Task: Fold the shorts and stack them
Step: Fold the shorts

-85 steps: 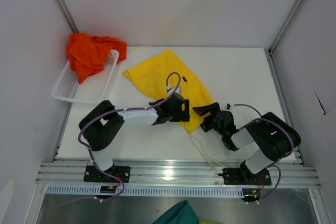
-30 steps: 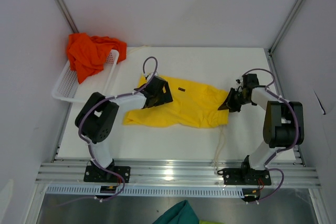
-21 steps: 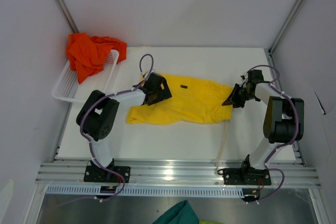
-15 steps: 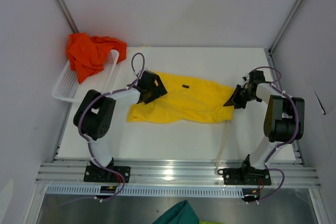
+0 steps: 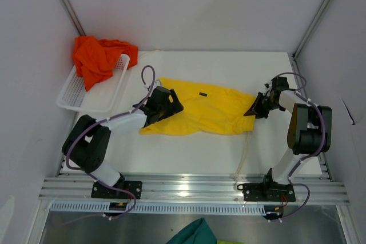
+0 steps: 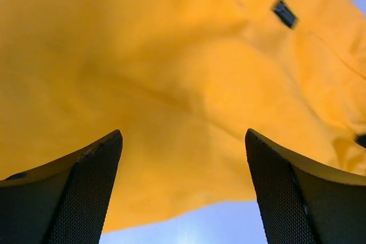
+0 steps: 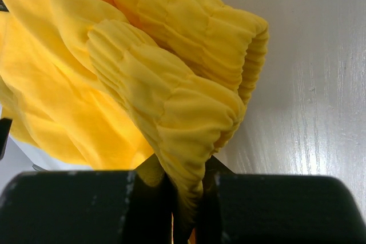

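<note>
The yellow shorts (image 5: 200, 110) lie spread across the middle of the table, with a small dark label (image 5: 202, 93) facing up. My left gripper (image 5: 171, 106) hovers open over their left part. In the left wrist view its fingers (image 6: 86, 192) stand wide apart above the yellow fabric (image 6: 171, 72), holding nothing. My right gripper (image 5: 254, 110) is shut on the gathered waistband (image 7: 189, 124) at the shorts' right end. The orange-red shorts (image 5: 97, 58) sit bunched in the basket at the back left.
A white mesh basket (image 5: 77, 98) hangs over the table's left edge. A white drawstring (image 5: 243, 152) trails from the shorts toward the near edge. A teal cloth (image 5: 194, 234) lies below the rail. Metal frame posts stand at both back corners.
The shorts were swung from a diagonal to lying across the table and pulled taut to the right. The left arm, open, has risen and moved away from me, still over their left end.
</note>
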You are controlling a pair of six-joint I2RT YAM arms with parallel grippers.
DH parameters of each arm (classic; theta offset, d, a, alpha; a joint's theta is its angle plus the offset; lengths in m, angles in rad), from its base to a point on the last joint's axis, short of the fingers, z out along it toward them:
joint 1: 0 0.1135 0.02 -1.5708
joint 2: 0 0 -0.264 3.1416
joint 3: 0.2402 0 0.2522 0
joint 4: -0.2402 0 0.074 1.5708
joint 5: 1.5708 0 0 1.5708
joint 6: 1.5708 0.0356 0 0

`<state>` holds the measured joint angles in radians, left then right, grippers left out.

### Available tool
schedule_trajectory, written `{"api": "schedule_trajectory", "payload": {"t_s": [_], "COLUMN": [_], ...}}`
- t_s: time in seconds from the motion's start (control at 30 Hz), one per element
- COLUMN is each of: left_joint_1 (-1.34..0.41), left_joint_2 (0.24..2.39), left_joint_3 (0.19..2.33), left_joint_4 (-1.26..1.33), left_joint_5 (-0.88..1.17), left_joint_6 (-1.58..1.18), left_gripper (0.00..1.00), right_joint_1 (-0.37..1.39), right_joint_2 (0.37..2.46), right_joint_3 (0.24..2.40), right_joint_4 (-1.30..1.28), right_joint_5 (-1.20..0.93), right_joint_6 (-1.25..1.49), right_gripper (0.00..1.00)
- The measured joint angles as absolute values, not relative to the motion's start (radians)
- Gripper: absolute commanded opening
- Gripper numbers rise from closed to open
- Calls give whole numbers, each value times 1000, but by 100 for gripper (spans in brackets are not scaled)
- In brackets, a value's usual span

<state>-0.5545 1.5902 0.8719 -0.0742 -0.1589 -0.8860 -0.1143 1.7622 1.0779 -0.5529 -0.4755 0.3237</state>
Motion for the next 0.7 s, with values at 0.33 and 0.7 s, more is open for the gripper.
{"api": "schedule_trajectory", "payload": {"t_s": [0.33, 0.7], "left_joint_1": [-767, -812], "left_joint_2": [1588, 1833], "left_joint_3": [915, 969], "left_joint_4": [83, 207], "left_joint_5": [-178, -84], "left_joint_6": [-970, -1014], "left_gripper": [89, 89], "right_joint_1": [-87, -80], "right_joint_2": [1762, 1762], "right_joint_3": [1078, 1078], "right_joint_4": [-549, -548], "right_joint_5": [-460, -460], "right_joint_6": [324, 324], "right_gripper": [0, 0]}}
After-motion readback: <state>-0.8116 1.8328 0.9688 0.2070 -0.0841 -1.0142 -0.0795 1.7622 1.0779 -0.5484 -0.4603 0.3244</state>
